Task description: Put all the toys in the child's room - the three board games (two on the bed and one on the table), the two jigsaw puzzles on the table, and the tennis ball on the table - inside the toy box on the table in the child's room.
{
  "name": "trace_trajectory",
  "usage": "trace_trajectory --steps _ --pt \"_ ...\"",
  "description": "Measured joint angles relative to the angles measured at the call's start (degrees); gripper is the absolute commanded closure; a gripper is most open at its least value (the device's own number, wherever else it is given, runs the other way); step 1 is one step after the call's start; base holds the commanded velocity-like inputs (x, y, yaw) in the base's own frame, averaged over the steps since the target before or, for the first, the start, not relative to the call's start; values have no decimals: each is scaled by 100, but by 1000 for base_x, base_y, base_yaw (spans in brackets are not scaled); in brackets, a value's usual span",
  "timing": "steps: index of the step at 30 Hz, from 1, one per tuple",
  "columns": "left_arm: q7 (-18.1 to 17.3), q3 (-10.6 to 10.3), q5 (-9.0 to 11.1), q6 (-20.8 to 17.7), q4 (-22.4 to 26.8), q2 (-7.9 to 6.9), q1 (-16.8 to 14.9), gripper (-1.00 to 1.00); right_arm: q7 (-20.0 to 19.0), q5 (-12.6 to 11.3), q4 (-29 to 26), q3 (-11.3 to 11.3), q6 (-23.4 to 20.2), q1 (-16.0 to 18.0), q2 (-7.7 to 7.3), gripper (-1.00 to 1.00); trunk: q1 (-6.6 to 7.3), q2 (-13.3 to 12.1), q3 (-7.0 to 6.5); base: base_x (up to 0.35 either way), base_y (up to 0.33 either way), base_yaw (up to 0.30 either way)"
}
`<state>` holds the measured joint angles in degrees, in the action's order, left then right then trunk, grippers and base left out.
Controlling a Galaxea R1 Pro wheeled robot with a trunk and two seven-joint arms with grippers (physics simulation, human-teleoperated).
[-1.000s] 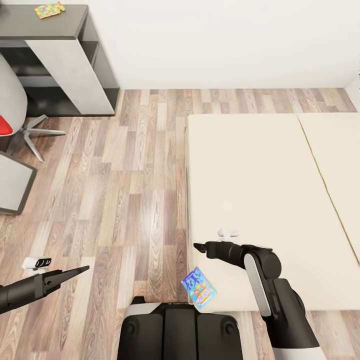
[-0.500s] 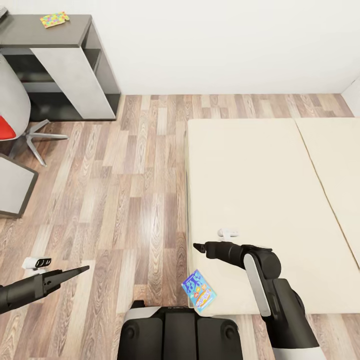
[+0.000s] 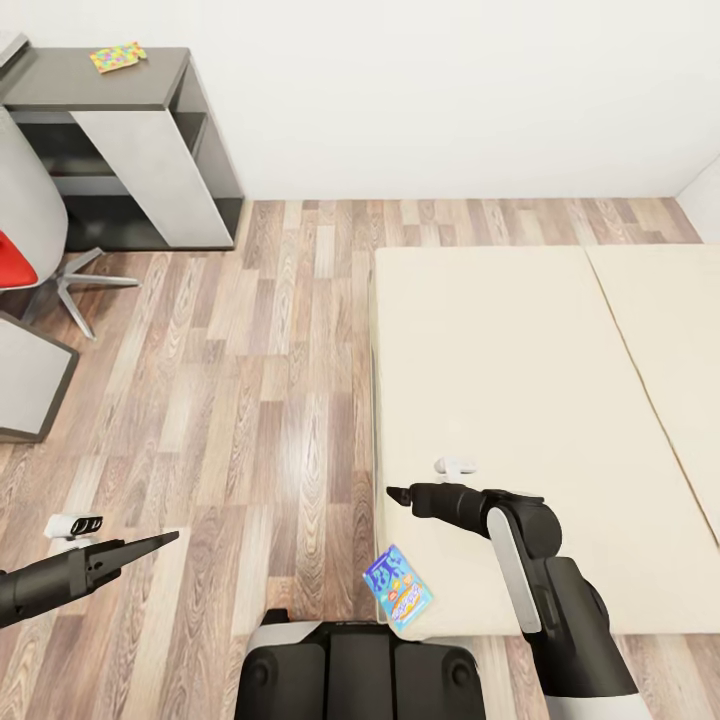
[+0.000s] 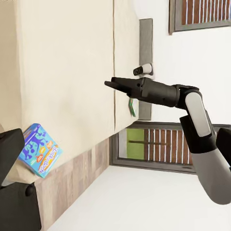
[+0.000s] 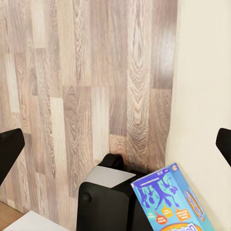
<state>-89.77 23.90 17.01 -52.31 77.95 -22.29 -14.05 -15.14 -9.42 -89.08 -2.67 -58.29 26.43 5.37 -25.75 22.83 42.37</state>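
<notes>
A blue board game [image 3: 397, 586] is seen lying at the near corner of the bed [image 3: 520, 400], partly overhanging the edge just beside the robot's base [image 3: 360, 670]. The same carton is shown in the left wrist view [image 4: 39, 149] and in the right wrist view [image 5: 175, 202], with colourful lettering on its face. The right gripper [image 3: 396, 493] is held low over the bed's edge, near the carton but apart from it; its fingers look pressed together into a narrow point from the head camera, although the two dark tips at the sides of the right wrist view sit far apart, so whether it is spread or closed cannot be told. Nothing is held in it. The left gripper [image 3: 165, 540] is stretched out over the wood-plank floor [image 3: 250, 400], well apart from the bed, and its tips are spread wide apart (empty as well). A jigsaw puzzle [image 3: 118, 56] is seen on the dark grey shelf section [image 3: 90, 85] of the table against the far wall. A red-and-white chair [image 3: 25, 240] stands beside that shelf section.
</notes>
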Motion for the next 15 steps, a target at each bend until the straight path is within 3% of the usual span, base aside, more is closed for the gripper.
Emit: trace_trajectory --steps 15 --pt "0 1 0 -8 0 -1 0 -100 1 25 0 -6 4 2 6 -100 0 0 -141 0 0 0"
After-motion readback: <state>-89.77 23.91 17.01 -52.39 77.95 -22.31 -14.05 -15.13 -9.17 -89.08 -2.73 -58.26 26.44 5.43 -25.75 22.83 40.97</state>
